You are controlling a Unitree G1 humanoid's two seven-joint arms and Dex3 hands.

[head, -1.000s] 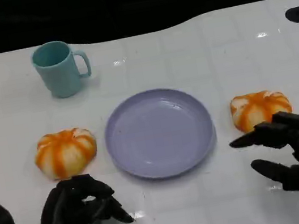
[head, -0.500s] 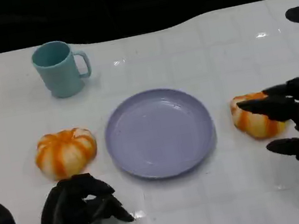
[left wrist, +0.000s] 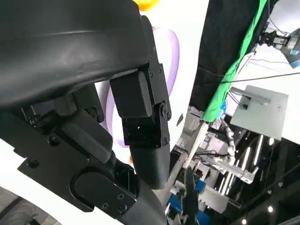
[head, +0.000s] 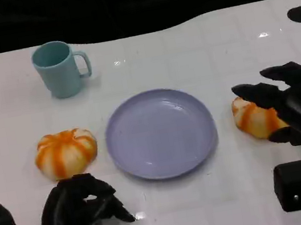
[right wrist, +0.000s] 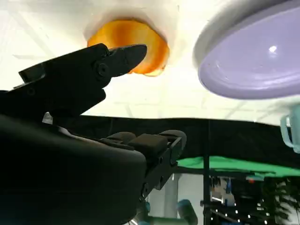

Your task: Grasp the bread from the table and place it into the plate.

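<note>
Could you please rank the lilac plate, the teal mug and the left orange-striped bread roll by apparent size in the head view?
1. Round lilac plastic plate, clearly the largest.
2. Orange-and-white striped bread roll on the left.
3. Teal ceramic mug, slightly smaller than the roll, but it stands farther away, so unsure.

- Right hand (head: 290,103) now farther forward, over the right bread (head: 256,119), fingers (head: 257,94) spread above it, covering more of it.

Matte black, screw-studded robot hand (head: 297,105)

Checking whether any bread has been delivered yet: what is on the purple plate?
Nothing lies on the purple plate; its whole dish shows bare. Both breads sit on the table, one on its left, one beneath the right hand.
</note>
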